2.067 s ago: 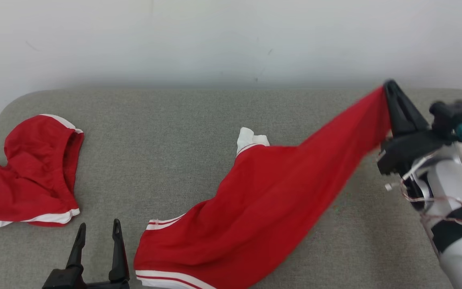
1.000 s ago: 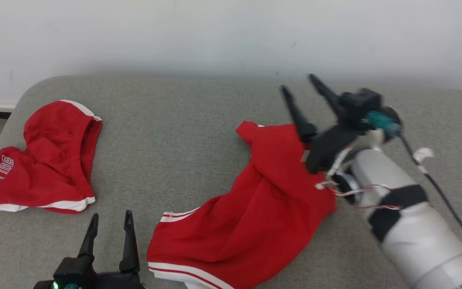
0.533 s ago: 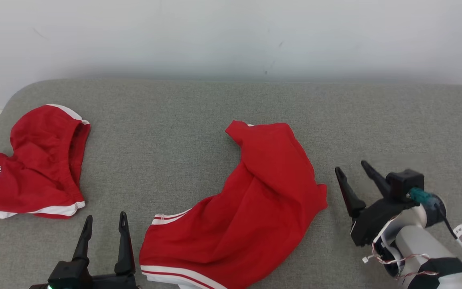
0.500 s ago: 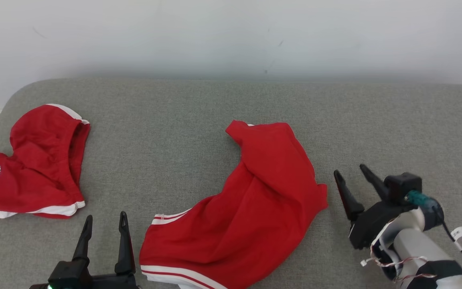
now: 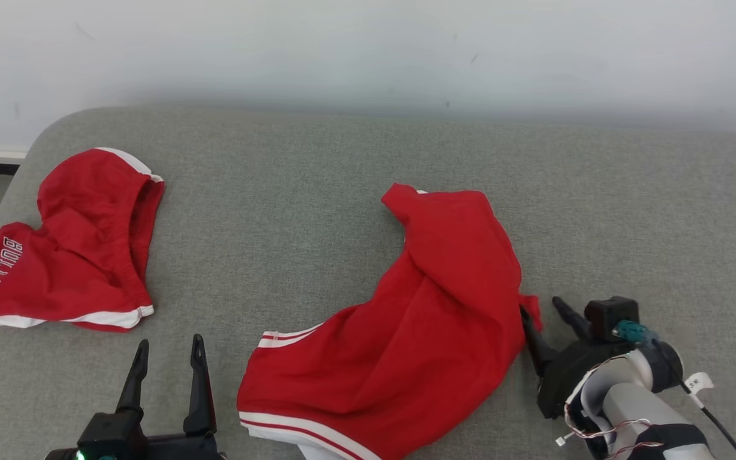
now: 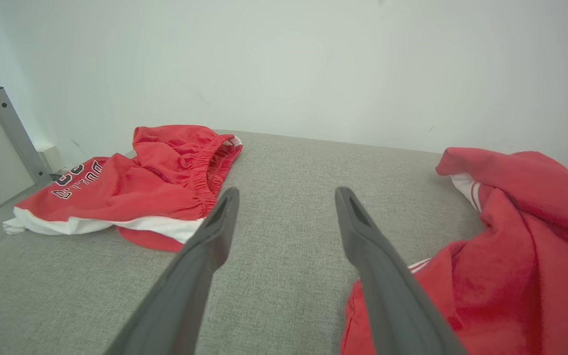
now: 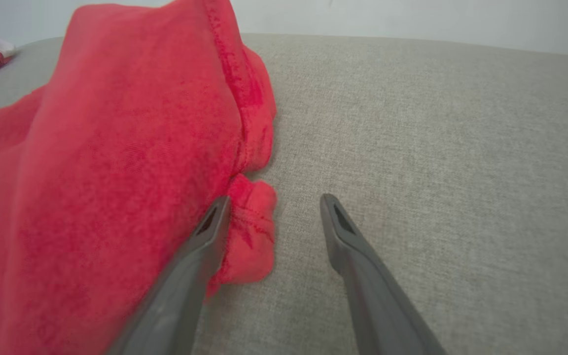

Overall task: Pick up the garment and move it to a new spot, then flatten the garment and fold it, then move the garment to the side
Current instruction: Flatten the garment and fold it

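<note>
Right fingers (image 7: 185,281) standing apart at right edge of garment (image 5: 406,332), corner lying between; left fingers (image 6: 205,246) apart, hovering near hem; grey tabletop (image 5: 630,211) stretching wide rightward; white wall (image 5: 368,51) rising behind.

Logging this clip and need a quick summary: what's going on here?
A two-armed robot is handling a crumpled red garment with white-striped trim lying on a gray padded surface. Its right gripper sits low at the garment's right edge, jaws open, with a small flap of hem between them, not clamped. The left gripper is open and holds nothing. Red BULLS shorts lie apart at the left. The garment is not yet flattened or folded.
</note>
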{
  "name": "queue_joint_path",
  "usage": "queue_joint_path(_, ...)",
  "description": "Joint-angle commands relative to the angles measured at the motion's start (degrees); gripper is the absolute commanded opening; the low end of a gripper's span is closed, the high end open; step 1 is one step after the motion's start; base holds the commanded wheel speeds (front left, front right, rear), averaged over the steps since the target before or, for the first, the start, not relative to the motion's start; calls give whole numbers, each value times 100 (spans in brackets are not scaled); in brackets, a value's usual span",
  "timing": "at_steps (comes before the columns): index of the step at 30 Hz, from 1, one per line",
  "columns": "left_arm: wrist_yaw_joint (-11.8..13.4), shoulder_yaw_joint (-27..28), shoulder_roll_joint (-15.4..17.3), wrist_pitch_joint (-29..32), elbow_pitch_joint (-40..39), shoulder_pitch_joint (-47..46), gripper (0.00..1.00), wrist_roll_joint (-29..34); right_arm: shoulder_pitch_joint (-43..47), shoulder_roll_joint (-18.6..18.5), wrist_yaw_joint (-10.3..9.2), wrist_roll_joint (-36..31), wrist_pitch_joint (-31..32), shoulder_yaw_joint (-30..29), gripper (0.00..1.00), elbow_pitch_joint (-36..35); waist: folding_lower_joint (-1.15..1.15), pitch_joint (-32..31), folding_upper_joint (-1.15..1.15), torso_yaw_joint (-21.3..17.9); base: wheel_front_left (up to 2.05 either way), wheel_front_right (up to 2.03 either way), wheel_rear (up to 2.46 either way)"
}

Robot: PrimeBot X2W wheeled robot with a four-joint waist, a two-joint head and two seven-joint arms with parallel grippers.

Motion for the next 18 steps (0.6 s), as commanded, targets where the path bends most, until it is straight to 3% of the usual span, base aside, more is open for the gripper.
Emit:
queue_joint_path(1,0,22,-6,-19,17,-48,100,40,-53,105,-13,46,6,61,49,99,0,16,-1,29,0,0,0)
queue_joint_path(2,-6,21,-7,-19,22,-58,100,40,-78,149,-13,73,11,92,36,156,0,20,-1,42,0,0,0)
queue_joint_path(3,-6,16,-6,-19,28,-62,100,38,-91,198,-13,111,22,129,13,207,0,15,-1,51,0,0,0)
queue_joint_path(4,-3,9,-6,-19,36,-63,100,36,-97,244,-13,141,55,176,0,261,0,10,-1,57,0,0,0)
queue_joint_path(12,29,36,-6,-19,65,20,100,-9,-191,54,-13,251,-41,163,0,26,0,-102,-1,-11,0,0,0)
queue_joint_path(18,82,54,-7,-19,-6,181,100,-86,420,-413,-13,27,-40,-546,0,-1343,0,-226,-1,-264,0,0,0)
